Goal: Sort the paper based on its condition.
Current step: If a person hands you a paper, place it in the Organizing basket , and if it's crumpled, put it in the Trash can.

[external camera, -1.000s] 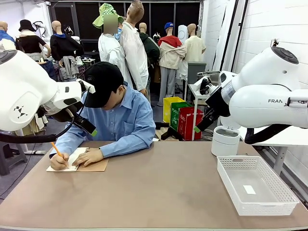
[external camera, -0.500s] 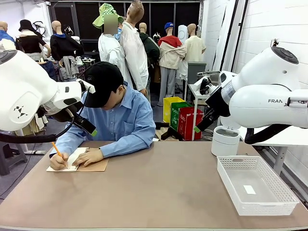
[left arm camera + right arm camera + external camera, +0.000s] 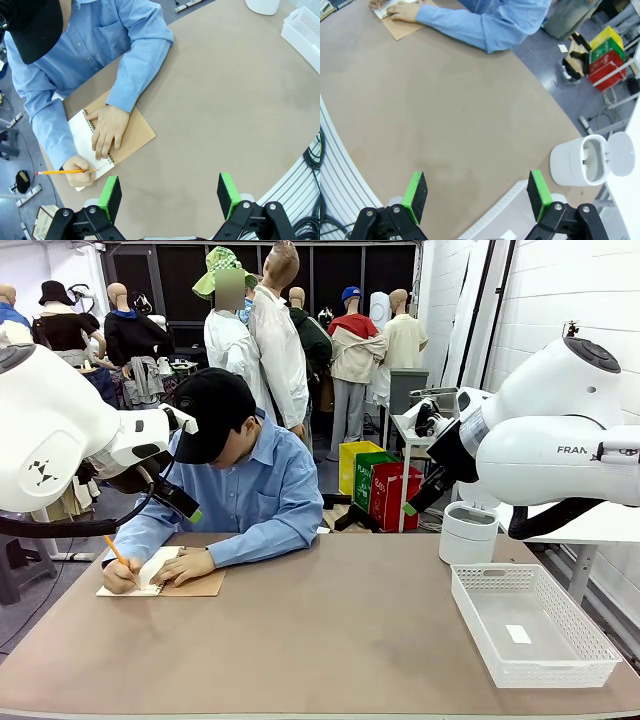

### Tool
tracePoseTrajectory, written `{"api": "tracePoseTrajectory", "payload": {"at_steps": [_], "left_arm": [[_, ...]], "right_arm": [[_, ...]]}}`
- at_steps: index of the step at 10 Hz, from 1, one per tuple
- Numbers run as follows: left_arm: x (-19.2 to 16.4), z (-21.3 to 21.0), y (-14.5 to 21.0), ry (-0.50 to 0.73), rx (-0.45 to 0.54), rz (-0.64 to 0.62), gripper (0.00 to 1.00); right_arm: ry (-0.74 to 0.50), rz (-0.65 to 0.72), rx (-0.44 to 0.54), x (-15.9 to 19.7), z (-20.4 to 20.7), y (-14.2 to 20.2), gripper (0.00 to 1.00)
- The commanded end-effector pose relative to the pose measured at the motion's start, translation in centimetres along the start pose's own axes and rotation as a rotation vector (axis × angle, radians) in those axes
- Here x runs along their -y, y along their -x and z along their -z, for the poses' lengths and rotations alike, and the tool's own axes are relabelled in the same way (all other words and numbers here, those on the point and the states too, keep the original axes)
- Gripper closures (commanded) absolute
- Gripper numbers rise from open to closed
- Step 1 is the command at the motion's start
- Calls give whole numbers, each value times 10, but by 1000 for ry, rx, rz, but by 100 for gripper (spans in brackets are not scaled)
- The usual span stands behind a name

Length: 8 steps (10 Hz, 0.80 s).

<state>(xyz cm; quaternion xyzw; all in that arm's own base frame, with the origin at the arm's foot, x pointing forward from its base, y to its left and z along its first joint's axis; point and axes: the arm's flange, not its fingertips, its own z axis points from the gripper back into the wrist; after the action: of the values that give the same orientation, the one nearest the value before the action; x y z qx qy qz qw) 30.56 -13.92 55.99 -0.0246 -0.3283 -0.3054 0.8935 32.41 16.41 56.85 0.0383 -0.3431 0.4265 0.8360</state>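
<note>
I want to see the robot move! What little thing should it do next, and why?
Probably just wait, with the left gripper and right gripper open above the table. The person's hand presses the notebook page while a pencil writes on it, so no sheet is free to grab yet.

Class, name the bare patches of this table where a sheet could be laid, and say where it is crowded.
Bare: the wide middle of the table, between the notebook and the basket, down to the near edge. Crowded: the far-left corner where the person writes; the right side, with basket and bin.
</note>
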Motion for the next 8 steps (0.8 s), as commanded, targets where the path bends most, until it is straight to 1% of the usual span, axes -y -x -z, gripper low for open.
{"api": "tracePoseTrajectory", "payload": {"at_steps": [1,8], "left_arm": [[0,0,0,-1,2,0,0],[0,0,0,-1,2,0,0]], "right_arm": [[-2,-2,1,-1,0,0,0],[-2,-2,1,-1,0,0,0]]}}
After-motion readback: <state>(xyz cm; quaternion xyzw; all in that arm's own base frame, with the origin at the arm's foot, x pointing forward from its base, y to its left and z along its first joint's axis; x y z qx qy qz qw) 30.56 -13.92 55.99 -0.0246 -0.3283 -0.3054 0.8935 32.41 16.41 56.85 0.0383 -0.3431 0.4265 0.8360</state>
